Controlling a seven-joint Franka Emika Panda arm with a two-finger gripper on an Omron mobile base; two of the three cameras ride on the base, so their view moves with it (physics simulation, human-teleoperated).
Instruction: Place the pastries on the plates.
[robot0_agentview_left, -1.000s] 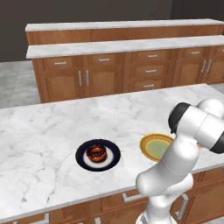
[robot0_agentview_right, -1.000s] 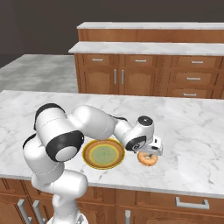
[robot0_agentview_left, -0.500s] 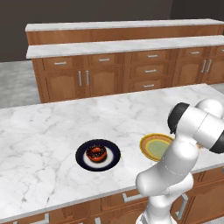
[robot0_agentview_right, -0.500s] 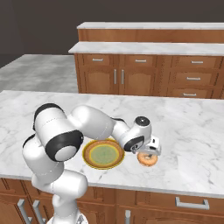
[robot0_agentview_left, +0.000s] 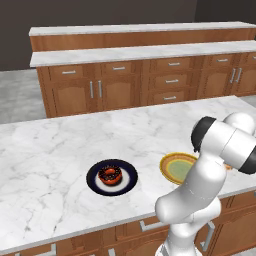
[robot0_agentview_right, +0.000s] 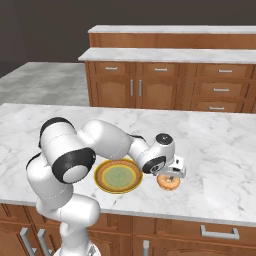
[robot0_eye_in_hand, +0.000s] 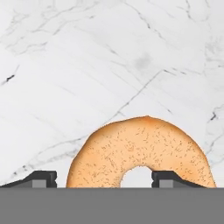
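1. The tan doughnut (robot0_agentview_right: 169, 182) lies flat on the marble worktop (robot0_agentview_right: 220, 145), just beside the yellow plate (robot0_agentview_right: 119, 176), on the side away from the arm's base. It is not yet on that plate.
2. The tool (robot0_agentview_right: 171, 175) is set low over the tan doughnut. In the hand view one finger tip (robot0_eye_in_hand: 40, 179) sits outside the ring and the other at the hole's edge, so one side of the ring lies between them.
3. The jaws stand apart; whether they press the pastry cannot be told. No lift is evident.
4. The chocolate doughnut (robot0_agentview_left: 109, 174) is already seated on the navy plate (robot0_agentview_left: 112, 177), well apart from the yellow plate, past its far side from the tan doughnut.
5. Risk: a pinch on one side of the ring is off-centre, so the doughnut could be tipped or dropped on lift.
6. Risk: with the tool this low, the doughnut could be shoved along the worktop away from the yellow plate.
7. Risk: a low carry could knock the plate's rim and shift the plate.
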